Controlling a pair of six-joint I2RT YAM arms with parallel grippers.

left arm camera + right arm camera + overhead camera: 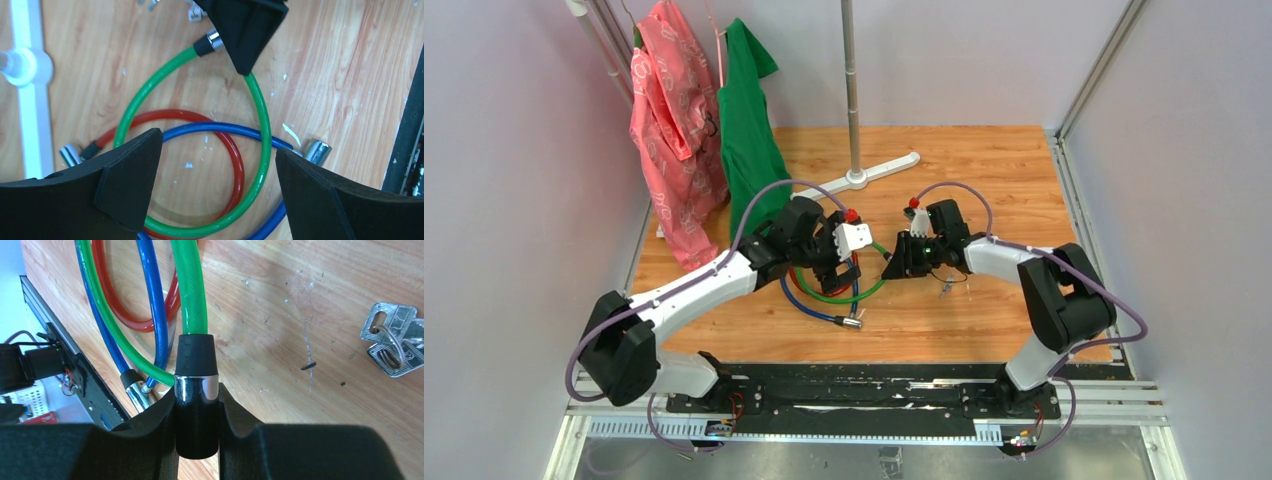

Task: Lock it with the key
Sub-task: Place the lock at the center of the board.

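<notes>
Your left gripper (pixel 217 160) hangs wide open above the blue cable (pixel 215 126). Your right gripper (pixel 196 410) pinches the lock end of the green cable (pixel 192 290). The key (pixel 392 342) lies untouched on the table (pixel 280 300), near that gripper.

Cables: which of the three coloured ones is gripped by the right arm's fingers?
The green cable: its black-and-chrome end is clamped between the right fingers; the red cable and blue cable lie ungripped.

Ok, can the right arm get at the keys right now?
Probably not yet: the right gripper is shut on the green cable's end plug, so its jaws are taken. The keys lie uncovered on the table nearby.
</notes>
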